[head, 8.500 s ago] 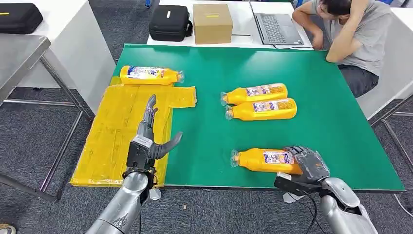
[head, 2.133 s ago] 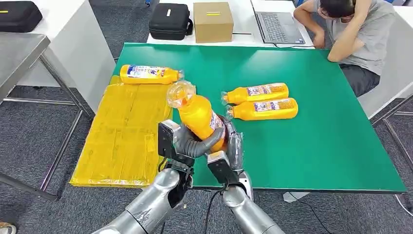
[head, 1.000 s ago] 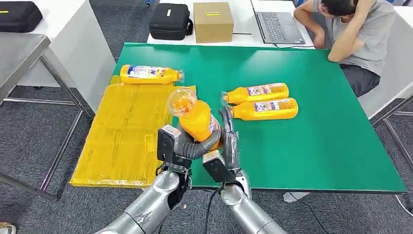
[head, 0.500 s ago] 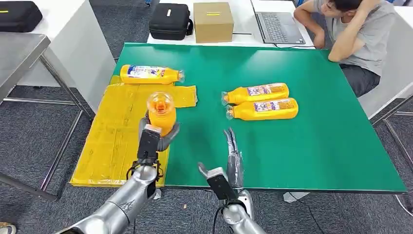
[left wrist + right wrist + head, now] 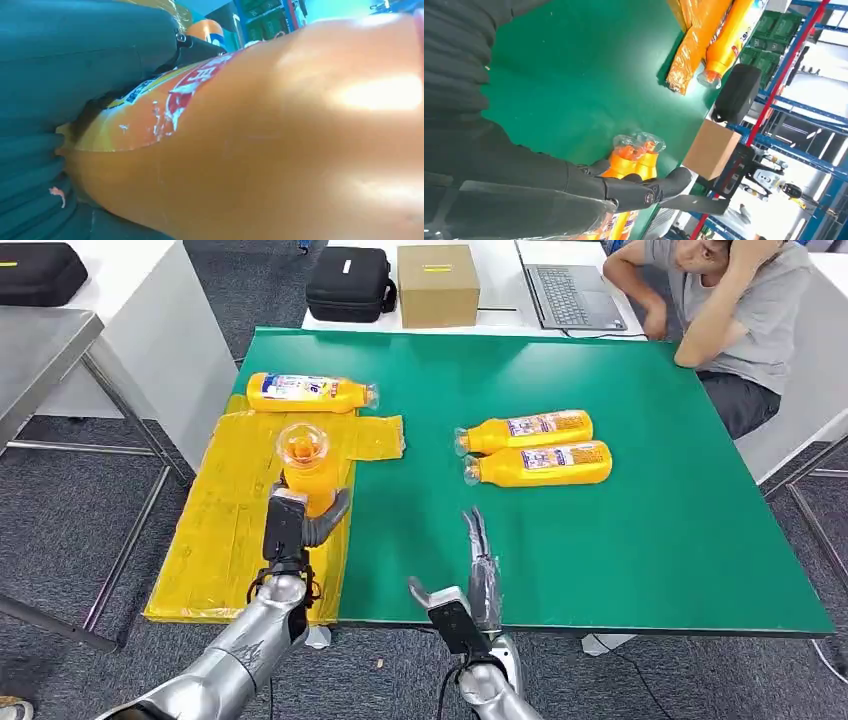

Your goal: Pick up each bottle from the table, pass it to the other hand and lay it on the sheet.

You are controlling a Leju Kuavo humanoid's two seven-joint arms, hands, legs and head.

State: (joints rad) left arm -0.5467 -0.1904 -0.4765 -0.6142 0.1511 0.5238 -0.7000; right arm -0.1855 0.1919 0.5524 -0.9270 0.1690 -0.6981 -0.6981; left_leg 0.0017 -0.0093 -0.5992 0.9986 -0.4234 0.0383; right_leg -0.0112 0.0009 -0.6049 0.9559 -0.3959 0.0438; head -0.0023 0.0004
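The left hand (image 5: 300,525) grips an orange bottle (image 5: 306,468) around its lower half and holds it up over the yellow sheet (image 5: 235,510), cap end pointing up toward the camera, so it looks ready to be laid down flat there. In the left wrist view the bottle's smooth orange side (image 5: 280,150) is very close, with the dark fingers (image 5: 90,50) wrapped tight on it so it does not slip. The right hand (image 5: 478,565) holds nothing; its fingers are straight and apart above the green tabletop (image 5: 650,500), well apart from the bottle, which fits a hand that has given its bottle away. One bottle on the sheet (image 5: 310,393) lies on its side at the sheet's far edge, so the new one should go nearer, on the bare yellow part. Two waiting bottles (image 5: 535,449) lie side by side, touching, on the tabletop on the right hand's side, where it can reach them next. A person (image 5: 735,310) sits at the far corner by a laptop (image 5: 575,295), away from the work. The held bottle must tip over gently, or it may roll off the sheet
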